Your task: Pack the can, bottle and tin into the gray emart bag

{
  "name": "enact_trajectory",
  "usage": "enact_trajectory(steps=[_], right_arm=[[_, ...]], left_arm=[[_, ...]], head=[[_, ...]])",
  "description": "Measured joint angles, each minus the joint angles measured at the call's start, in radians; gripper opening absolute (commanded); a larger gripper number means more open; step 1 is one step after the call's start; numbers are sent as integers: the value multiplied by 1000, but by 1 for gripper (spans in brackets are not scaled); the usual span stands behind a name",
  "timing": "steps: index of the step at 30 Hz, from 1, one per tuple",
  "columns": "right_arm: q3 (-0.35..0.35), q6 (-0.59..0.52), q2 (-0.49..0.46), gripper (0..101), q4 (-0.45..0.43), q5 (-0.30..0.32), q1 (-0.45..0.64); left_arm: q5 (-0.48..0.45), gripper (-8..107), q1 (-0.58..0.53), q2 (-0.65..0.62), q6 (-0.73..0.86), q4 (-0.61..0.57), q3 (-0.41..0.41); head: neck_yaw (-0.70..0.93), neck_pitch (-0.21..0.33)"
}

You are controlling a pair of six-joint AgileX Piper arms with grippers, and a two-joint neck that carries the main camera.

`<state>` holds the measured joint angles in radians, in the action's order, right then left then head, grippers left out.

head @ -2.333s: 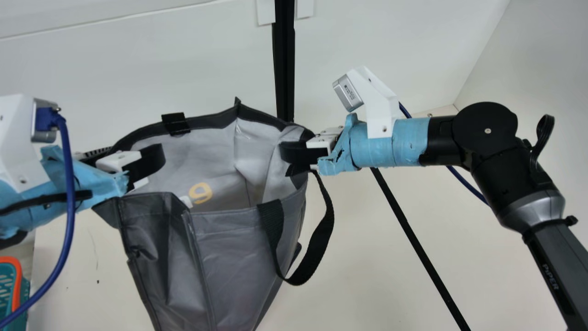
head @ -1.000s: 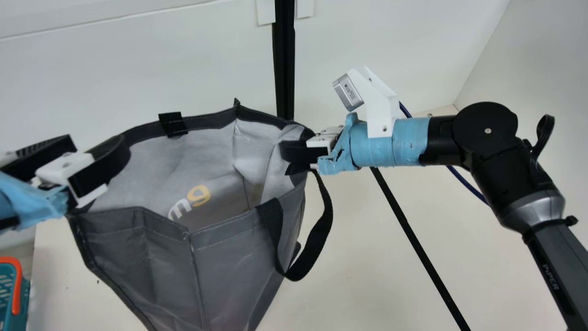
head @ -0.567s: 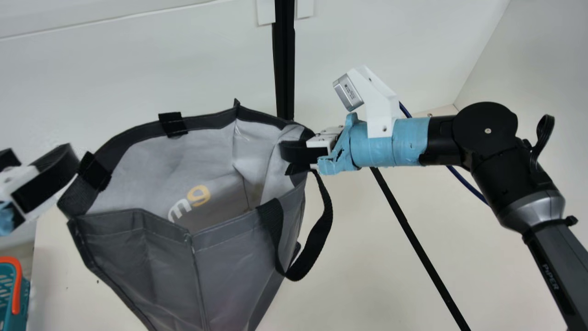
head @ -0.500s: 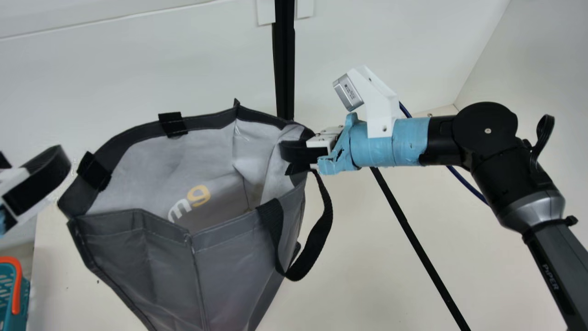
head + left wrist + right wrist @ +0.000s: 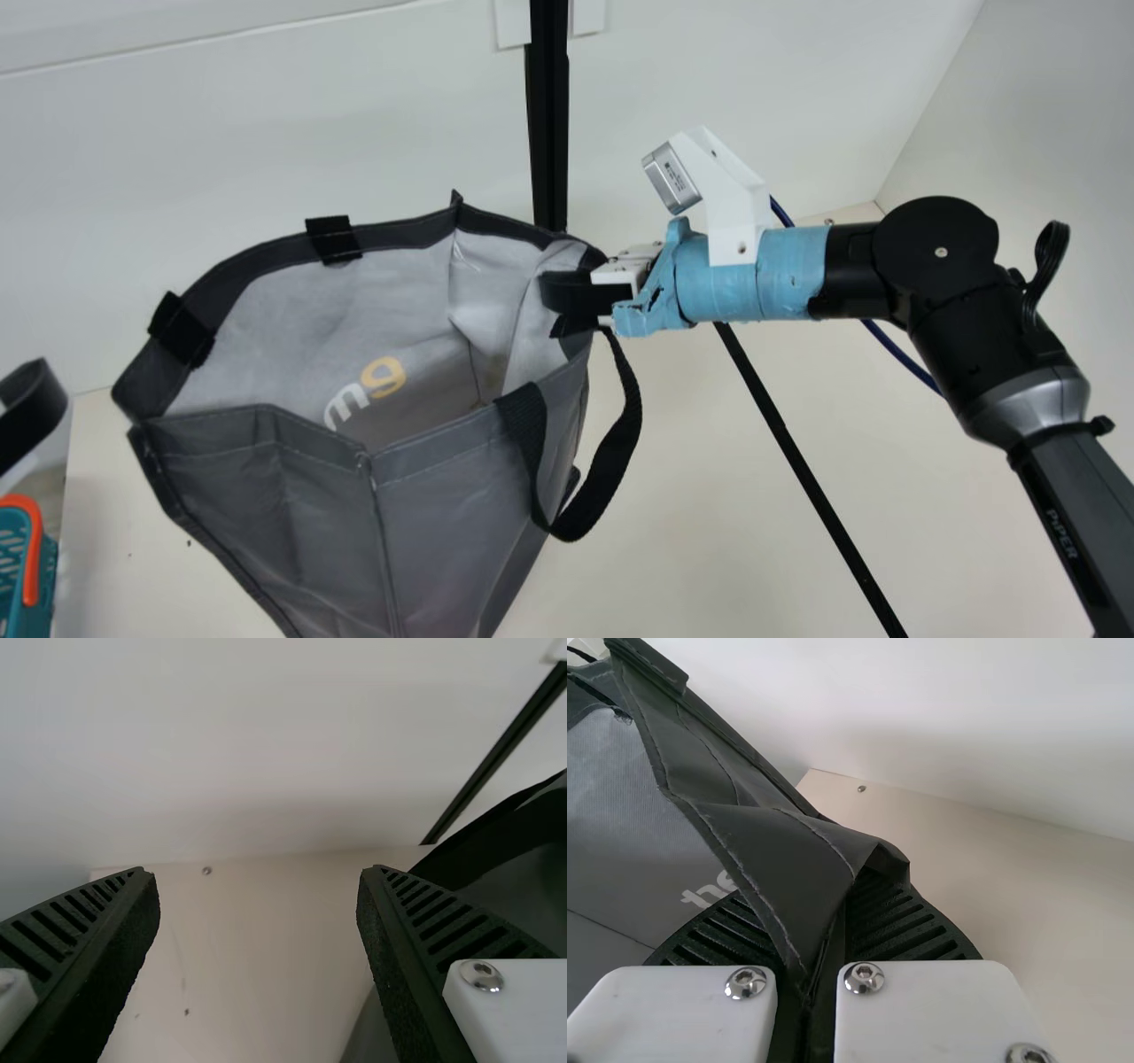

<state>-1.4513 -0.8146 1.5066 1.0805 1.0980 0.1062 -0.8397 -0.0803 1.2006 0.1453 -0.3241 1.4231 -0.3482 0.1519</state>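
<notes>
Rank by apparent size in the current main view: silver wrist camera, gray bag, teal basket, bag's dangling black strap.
1. Gray bag, clearly largest
2. Dangling black strap and teal basket, too close to rank; the view's edge cuts the basket
3. Silver wrist camera

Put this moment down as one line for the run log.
right gripper: shut on gray bag at rim | left gripper: open, empty, beside bag | bag mouth: open

Cream tbl [image 5: 691, 532] w/ small dark specks [image 5: 189, 542] nr. its left side; gray bag [image 5: 452, 514] over it (base cut off, can't confirm contact).
</notes>
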Motion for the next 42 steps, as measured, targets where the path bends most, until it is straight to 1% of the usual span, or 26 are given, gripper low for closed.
enact_trajectory(steps=[13,18,25,28,31,38,42], right_arm=[[0,0,0,0,0,0,0],[0,0,0,0,0,0,0],[7,3,-5,0,-1,-5,-4],[6,24,-27,0,-25,-5,2],[-37,46,-20,0,-67,-13,16],[-170,104,-7,0,-205,-109,49],[-226,139,-4,0,-287,-146,64]], left_arm=[[-66,90,-81,-46,-226,400,-63],[-78,90,-100,-60,-292,519,-82],[-77,90,-100,-60,-291,533,-82],[-77,90,-100,-60,-291,533,-82],[-77,90,-100,-60,-291,533,-82],[-77,90,-100,-60,-291,533,-82],[-77,90,-100,-60,-291,533,-82]], head=[[0,0],[0,0],[0,0],[0,0],[0,0],[0,0],[0,0]])
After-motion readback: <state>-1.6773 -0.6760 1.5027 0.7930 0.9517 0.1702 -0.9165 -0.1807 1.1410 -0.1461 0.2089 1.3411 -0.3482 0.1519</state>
